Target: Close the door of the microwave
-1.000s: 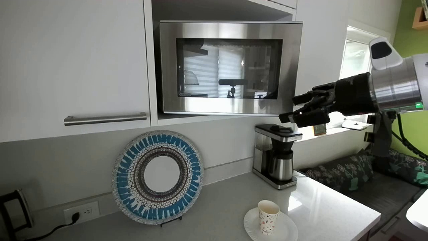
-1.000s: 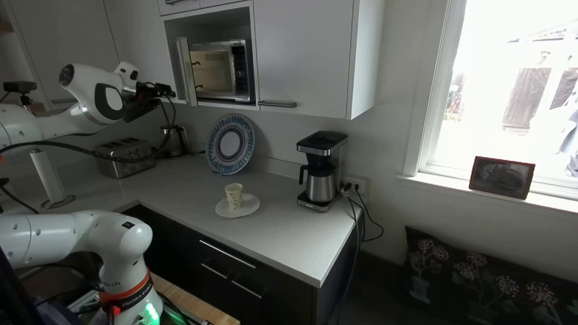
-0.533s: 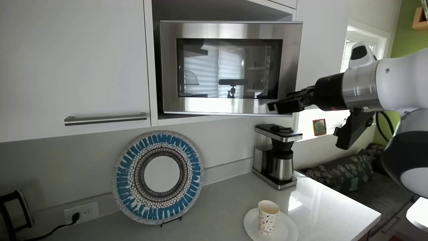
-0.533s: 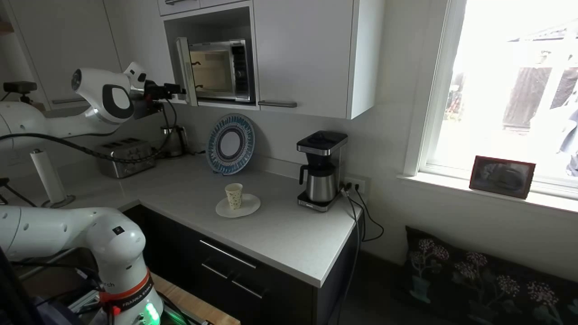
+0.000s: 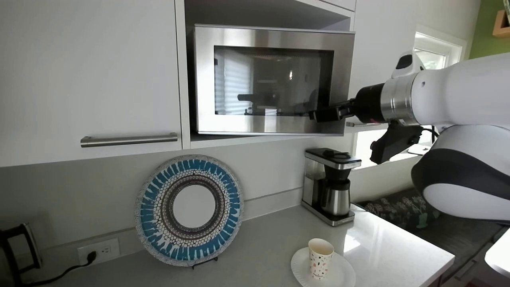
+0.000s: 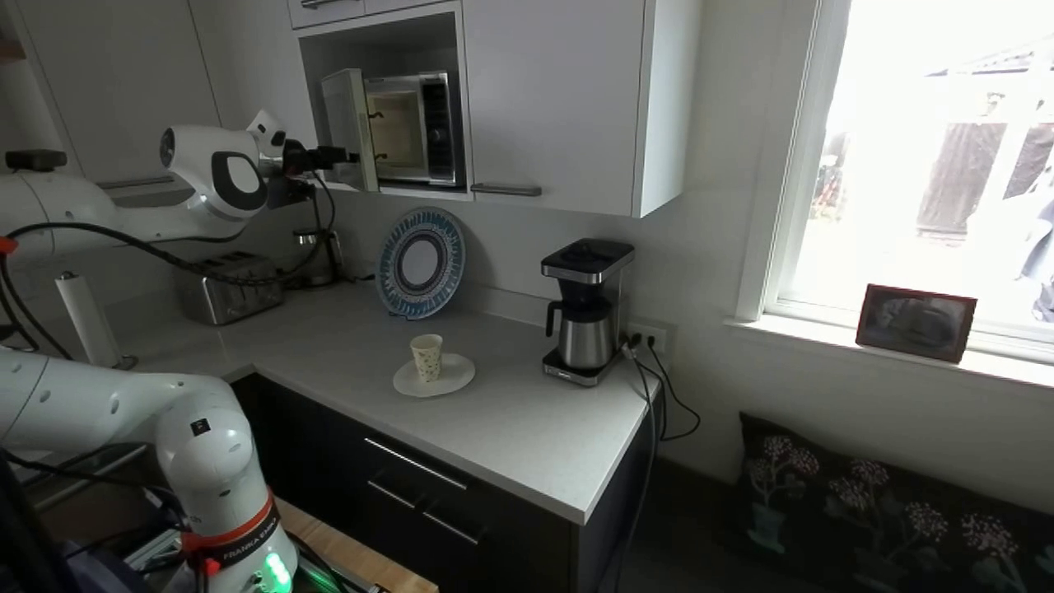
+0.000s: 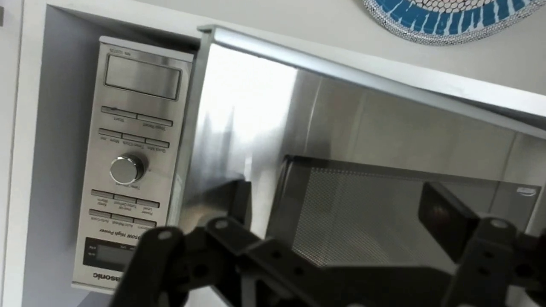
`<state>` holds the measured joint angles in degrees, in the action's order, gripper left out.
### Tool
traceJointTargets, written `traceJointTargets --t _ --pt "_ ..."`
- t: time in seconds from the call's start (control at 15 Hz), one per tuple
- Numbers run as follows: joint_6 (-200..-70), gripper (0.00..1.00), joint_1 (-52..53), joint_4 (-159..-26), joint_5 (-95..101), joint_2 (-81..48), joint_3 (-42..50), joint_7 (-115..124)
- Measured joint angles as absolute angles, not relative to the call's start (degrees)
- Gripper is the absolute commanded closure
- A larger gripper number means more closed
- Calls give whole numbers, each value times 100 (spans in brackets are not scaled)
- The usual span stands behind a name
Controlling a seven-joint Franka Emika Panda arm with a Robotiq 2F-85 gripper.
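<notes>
The microwave [image 6: 408, 128] sits in a wall cabinet niche; its lit interior shows in that exterior view and its steel control strip [image 7: 128, 170] in the wrist view. Its door [image 5: 271, 40], steel with a dark window, stands partly open in both exterior views [image 6: 350, 123]. It also fills much of the wrist view [image 7: 362, 123]. My gripper [image 5: 312, 114] is at the outer face of the door, near its lower free-edge side, and appears to touch it. In the wrist view the fingers [image 7: 337, 200] are wide apart with nothing between them. The gripper also shows in an exterior view [image 6: 350, 156].
White cabinet doors with bar handles flank the niche. Below, on the counter, stand a coffee maker [image 5: 332, 191], a round blue decorative plate [image 5: 149, 211], a paper cup [image 5: 320, 257] on a white plate, and a toaster [image 6: 230, 288].
My gripper has moved up to the door and against its face. The door has swung partway inward, narrowing its opening. The fingers show no clear change.
</notes>
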<state>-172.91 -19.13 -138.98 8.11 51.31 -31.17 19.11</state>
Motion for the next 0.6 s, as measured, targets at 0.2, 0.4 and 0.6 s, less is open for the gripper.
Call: traceJointTargets --t 0.2,0.4,0.6 --pt "-17659 0 -2319 -13673 810 4716 -3274 1911" --pt "-18006 0 -2864 -13431 810 4320 -3493 1911" --pt "-18057 0 -2949 -13326 810 4171 -3541 1911"
